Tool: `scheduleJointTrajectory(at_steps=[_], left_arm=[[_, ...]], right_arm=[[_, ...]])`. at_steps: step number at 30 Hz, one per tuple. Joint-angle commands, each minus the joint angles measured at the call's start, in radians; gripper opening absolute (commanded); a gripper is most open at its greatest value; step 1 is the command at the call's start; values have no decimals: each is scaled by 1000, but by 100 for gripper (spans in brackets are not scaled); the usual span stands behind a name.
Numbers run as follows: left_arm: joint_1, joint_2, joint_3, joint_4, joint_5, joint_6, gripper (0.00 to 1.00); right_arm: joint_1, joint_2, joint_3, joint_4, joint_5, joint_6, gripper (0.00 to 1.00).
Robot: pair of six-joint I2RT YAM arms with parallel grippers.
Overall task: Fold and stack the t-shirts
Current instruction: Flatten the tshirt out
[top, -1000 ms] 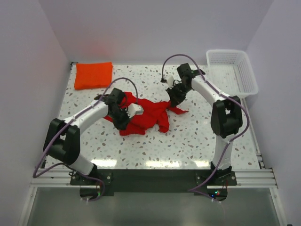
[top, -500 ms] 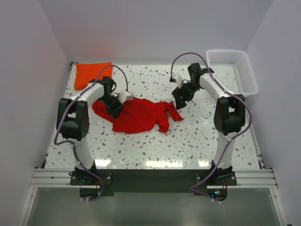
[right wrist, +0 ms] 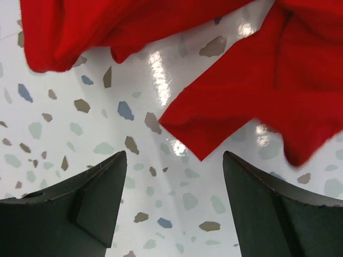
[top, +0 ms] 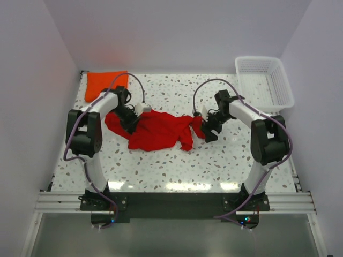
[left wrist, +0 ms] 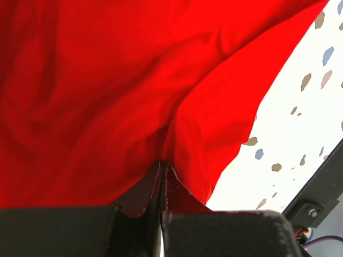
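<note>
Clamped together on a pinched fold of the red t-shirt (left wrist: 134, 80) at the left gripper (left wrist: 161, 163), spread wide at the right gripper (right wrist: 174, 160) over speckled tabletop (right wrist: 102, 128) near a pointed red corner, with that shirt crumpled mid-frame from above and the orange t-shirt (top: 105, 84) folded flat upper left.

Both arms have white link shells and black joint housings: left arm (top: 95, 172), right arm (top: 254, 171). A grey-purple cable (top: 210, 81) loops along each arm. The bases (top: 99, 204) are black and bolted down. The left tool (left wrist: 161, 179) and right tool (right wrist: 171, 199) have matte black, wedge-shaped fingers.
</note>
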Motion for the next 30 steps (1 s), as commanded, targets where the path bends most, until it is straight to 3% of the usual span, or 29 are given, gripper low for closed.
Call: scheduleJointTrajectory(at_steps=[1, 9, 14, 17, 19, 20, 23, 30], left_arm=[[18, -6, 27, -25, 30, 16, 0], [33, -16, 18, -19, 35, 7, 0], [42, -19, 16, -19, 32, 4, 0], [50, -22, 22, -16, 26, 2, 0], [62, -24, 35, -16, 39, -4, 0], [67, -27, 42, -21, 50, -4, 0], [99, -51, 110, -44, 102, -5, 0], [216, -76, 447, -21, 156, -80, 0]], right_arm=[[30, -8, -21, 157, -11, -78, 75], [85, 37, -83, 258, 87, -102, 69], [99, 87, -58, 230, 168, -113, 65], [97, 105, -63, 245, 225, -112, 42], [99, 94, -81, 283, 221, -75, 3], [97, 79, -75, 291, 219, -50, 0], [81, 32, -8, 288, 210, 40, 0], [-22, -57, 276, 237, 222, 177, 0]])
